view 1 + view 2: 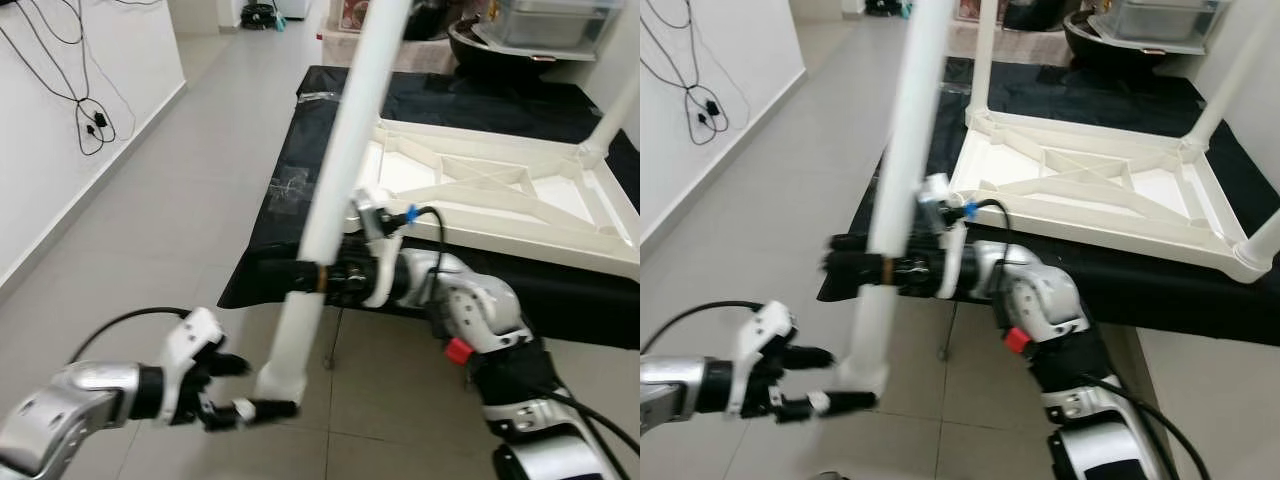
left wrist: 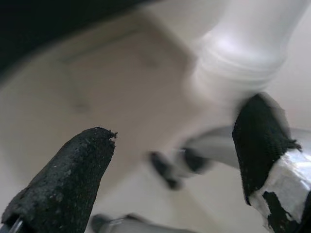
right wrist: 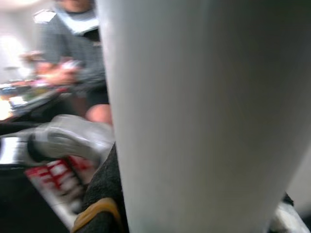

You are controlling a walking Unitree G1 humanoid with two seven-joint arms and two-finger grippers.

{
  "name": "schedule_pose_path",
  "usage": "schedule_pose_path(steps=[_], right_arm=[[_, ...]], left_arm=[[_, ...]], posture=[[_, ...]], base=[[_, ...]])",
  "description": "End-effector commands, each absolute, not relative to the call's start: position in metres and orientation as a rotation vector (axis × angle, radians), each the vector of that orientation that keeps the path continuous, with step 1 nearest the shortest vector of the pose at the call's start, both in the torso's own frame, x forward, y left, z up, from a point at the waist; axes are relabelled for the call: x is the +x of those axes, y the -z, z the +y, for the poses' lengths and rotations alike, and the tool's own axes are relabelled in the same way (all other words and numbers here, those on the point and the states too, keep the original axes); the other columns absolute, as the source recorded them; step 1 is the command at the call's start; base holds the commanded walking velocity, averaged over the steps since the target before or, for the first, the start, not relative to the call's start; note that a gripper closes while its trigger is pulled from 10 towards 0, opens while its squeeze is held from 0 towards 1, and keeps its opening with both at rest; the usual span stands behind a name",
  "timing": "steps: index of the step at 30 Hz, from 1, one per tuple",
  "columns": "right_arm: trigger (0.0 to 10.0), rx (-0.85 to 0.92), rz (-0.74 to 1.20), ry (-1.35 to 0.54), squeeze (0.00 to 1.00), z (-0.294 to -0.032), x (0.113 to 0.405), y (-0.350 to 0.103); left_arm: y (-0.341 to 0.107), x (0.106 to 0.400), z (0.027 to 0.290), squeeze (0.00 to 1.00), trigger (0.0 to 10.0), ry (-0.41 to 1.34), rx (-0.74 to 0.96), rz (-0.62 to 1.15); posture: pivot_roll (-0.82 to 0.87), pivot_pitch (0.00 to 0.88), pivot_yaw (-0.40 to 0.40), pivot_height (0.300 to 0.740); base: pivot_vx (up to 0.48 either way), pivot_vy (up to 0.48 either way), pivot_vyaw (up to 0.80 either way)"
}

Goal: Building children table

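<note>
A long white table leg (image 1: 345,130) stands tilted in the air in front of me, its top end out of frame. My right gripper (image 1: 312,276) is shut on it low down, the black fingers wrapped around the tube. My left gripper (image 1: 265,388) is open at the leg's flared lower end (image 1: 282,375), the tip of one finger by it; I cannot tell if they touch. The white tabletop (image 1: 520,225) lies upside down on a black cloth (image 1: 300,150), with other legs (image 1: 1230,90) standing up from its corners.
Grey tiled floor (image 1: 170,220) spreads to my left, up to a white wall with hanging black cables (image 1: 92,122). A dark bowl (image 1: 500,45) and a clear box (image 1: 555,20) stand behind the tabletop. A person in a grey top (image 3: 73,43) appears blurred in the right wrist view.
</note>
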State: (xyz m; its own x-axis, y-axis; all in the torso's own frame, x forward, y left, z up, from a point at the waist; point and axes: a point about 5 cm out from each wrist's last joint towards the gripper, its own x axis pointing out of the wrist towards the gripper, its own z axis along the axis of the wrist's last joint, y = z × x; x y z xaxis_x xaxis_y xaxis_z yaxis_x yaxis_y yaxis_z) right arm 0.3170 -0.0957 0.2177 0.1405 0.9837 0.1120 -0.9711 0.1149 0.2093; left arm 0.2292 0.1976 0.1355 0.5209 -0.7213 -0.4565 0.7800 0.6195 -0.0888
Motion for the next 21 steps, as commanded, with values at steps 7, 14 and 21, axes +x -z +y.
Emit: schedule_pose_path(steps=[7, 14, 21], right_arm=[[0.3, 0.165, -0.211, -0.713, 0.0, -0.153, 0.363, -0.26], [10.0, 0.091, -0.354, -0.372, 0.0, -0.168, 0.364, -0.283], [10.0, 0.034, -0.418, -0.266, 0.0, -0.157, 0.356, -0.277]], left_arm=[[-0.161, 0.245, 0.192, 0.0, 10.0, 0.423, 0.148, 0.114], [-0.185, 0.254, 0.181, 0.0, 10.0, 0.201, 0.073, -0.053], [-0.215, 0.263, 0.159, 0.0, 10.0, 0.128, 0.104, -0.209]], posture=[[0.1, 0.063, -0.035, 0.74], [0.1, 0.058, -0.033, 0.74], [0.11, 0.07, -0.044, 0.74]], base=[[0.0, 0.0, 0.0], [0.0, 0.0, 0.0], [0.035, 0.0, -0.11]])
